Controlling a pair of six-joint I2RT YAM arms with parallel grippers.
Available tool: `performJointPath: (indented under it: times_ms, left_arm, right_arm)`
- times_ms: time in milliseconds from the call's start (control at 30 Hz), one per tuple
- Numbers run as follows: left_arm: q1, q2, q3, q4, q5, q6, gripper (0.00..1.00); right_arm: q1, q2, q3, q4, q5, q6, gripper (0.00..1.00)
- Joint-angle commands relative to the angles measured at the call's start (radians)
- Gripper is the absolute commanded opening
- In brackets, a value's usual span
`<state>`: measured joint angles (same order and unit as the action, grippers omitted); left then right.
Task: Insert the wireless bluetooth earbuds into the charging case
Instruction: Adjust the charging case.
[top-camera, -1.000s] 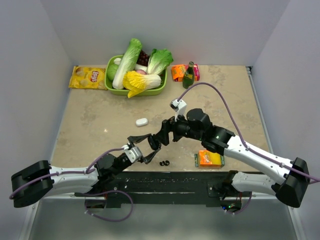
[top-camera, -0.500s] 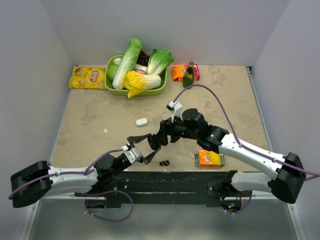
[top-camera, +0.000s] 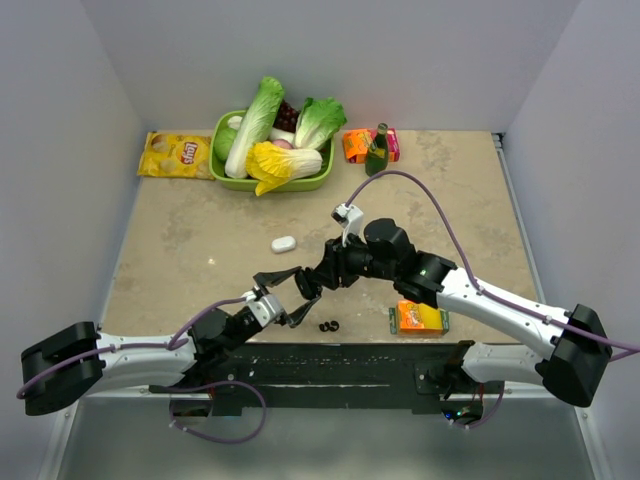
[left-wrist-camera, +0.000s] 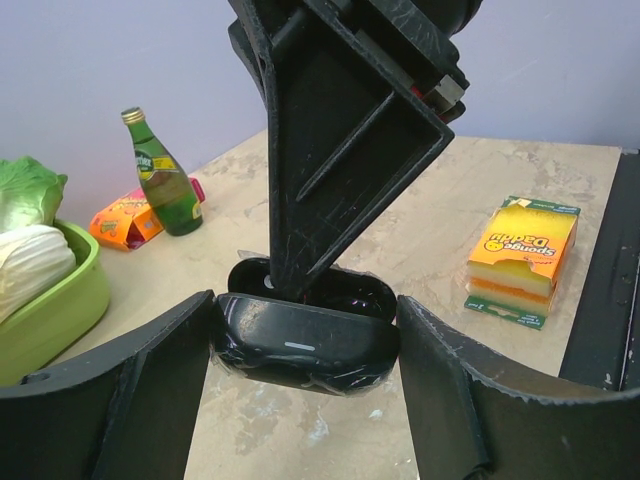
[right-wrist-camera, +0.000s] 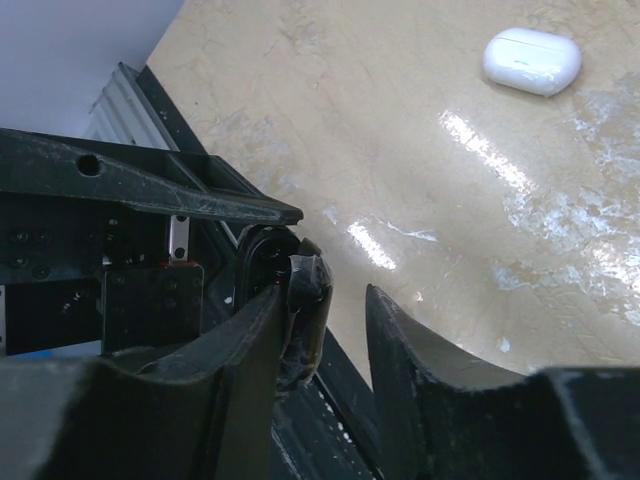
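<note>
— Down between the fingers of the left gripper (left-wrist-camera: 306, 332), what is that black thing?

— That's the black charging case (left-wrist-camera: 290, 355). The left gripper is clamped on it from both sides. It seems to hold it clear of the table (top-camera: 180, 240), with the lid swung back and the hollow facing up.

— And the other arm?

— The right gripper (right-wrist-camera: 338, 303) stands over the case from above, with one finger dipped into its mouth. Through its own camera I see the edge of the case in the gap between its fingers. But its jaws stand apart, and I'd say they carry nothing.

— So no earbud is going in?

— Not that I can see. The black earbuds (top-camera: 327, 326) lie together on the table at the near edge, close to both grippers but touching neither. A white case (top-camera: 284, 243) sits closed farther back, well apart from all this.

— Which step is it, then?

— My guess is that they are getting the case open and steady before any bud is picked up. As far as I can tell none is seated, though the finger hides part of the hollow.

— What does the next move call for?

— I reckon the right arm has to draw out of the case, drop to the black pair and pinch one bud. They are tiny, so the fingers must close almost fully and squarely. Meanwhile the left has to keep the case level.
</note>
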<state>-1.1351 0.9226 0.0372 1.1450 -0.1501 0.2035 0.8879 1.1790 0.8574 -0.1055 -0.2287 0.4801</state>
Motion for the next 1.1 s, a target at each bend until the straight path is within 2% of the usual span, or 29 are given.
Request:
performJointPath:
  times_ms: [0, 33, 267, 367, 433, 633, 767, 833, 867, 933, 1067]
  left_arm:
    - [-0.008, -0.011, 0.02, 0.091, -0.006, 0.022, 0.0]
    - [-0.008, -0.011, 0.02, 0.091, -0.005, 0.02, 0.0]
    - [-0.009, -0.005, 0.021, 0.099, -0.008, 0.022, 0.0]
    - [-0.009, 0.002, 0.023, 0.102, -0.006, 0.022, 0.0]
    - [-0.009, 0.007, 0.023, 0.107, -0.006, 0.02, 0.0]
    - [-0.009, 0.036, 0.033, 0.099, -0.008, -0.009, 0.0]
    - [-0.009, 0.044, 0.069, 0.016, -0.063, -0.064, 0.38]
    - [-0.009, 0.044, 0.079, -0.021, -0.092, -0.073, 0.46]
    - [-0.009, 0.045, 0.079, -0.022, -0.101, -0.073, 0.84]
    - [-0.009, 0.044, 0.081, -0.025, -0.123, -0.082, 1.0]
    - [-0.009, 0.033, 0.081, -0.027, -0.16, -0.09, 1.0]
  right_arm:
    - [-0.004, 0.002, -0.009, 0.041, -0.018, -0.003, 0.37]
    - [-0.006, 0.004, -0.008, 0.043, -0.02, -0.006, 0.33]
    - [-0.004, 0.01, -0.006, 0.044, -0.029, -0.009, 0.23]
    - [-0.004, 0.01, -0.003, 0.043, -0.032, -0.014, 0.15]
    - [-0.004, 0.013, 0.0, 0.04, -0.034, -0.017, 0.0]
    - [-0.004, -0.001, 0.023, 0.003, 0.018, -0.06, 0.0]
    - [-0.004, -0.038, 0.052, -0.043, 0.064, -0.11, 0.0]
    - [-0.004, -0.054, 0.065, -0.082, 0.071, -0.149, 0.0]
    - [-0.004, -0.056, 0.077, -0.094, 0.074, -0.176, 0.0]
    - [-0.004, -0.073, 0.081, -0.123, 0.078, -0.196, 0.0]
    - [-0.003, -0.097, 0.094, -0.166, 0.091, -0.25, 0.0]
